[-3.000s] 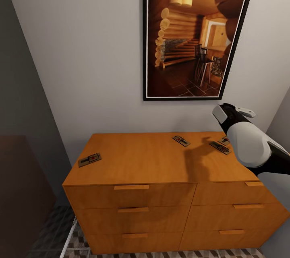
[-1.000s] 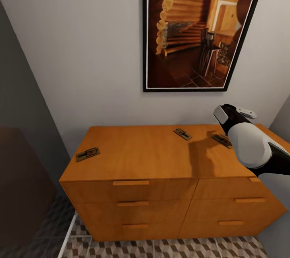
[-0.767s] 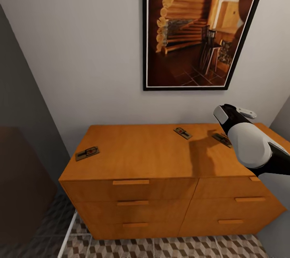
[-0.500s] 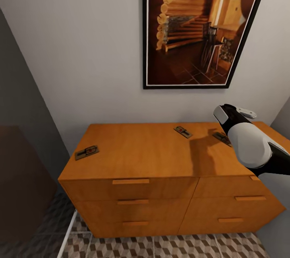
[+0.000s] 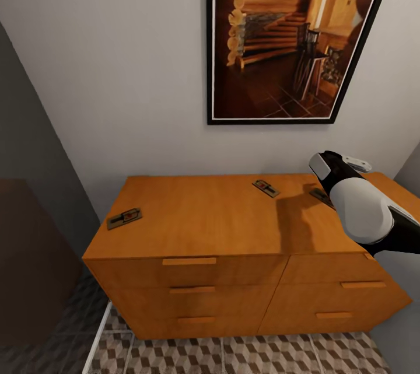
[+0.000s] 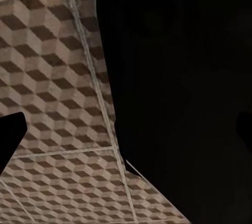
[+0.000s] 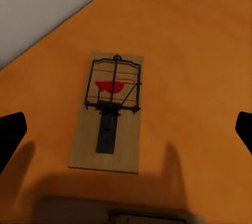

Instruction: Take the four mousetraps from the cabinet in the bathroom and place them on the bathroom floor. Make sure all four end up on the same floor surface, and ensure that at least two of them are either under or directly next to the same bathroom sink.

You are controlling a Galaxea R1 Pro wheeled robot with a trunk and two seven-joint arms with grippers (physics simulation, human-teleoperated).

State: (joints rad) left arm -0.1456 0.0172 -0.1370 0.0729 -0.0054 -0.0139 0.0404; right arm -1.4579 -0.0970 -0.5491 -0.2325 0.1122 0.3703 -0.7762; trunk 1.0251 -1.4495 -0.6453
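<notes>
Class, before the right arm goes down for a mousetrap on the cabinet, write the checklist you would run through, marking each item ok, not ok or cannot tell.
1. A mousetrap lies flat on the cabinet top, below the right gripper: ok.
2. Right fingers spread wide, nothing between them: ok.
3. Target has room around it: not ok; a second trap lies close beside it in the right wrist view.
4. All four traps counted: cannot tell; the head view shows one near the left edge, one at the back, and part of a third behind the right arm.
5. Floor seen below the left wrist camera for setting traps down: ok.
</notes>
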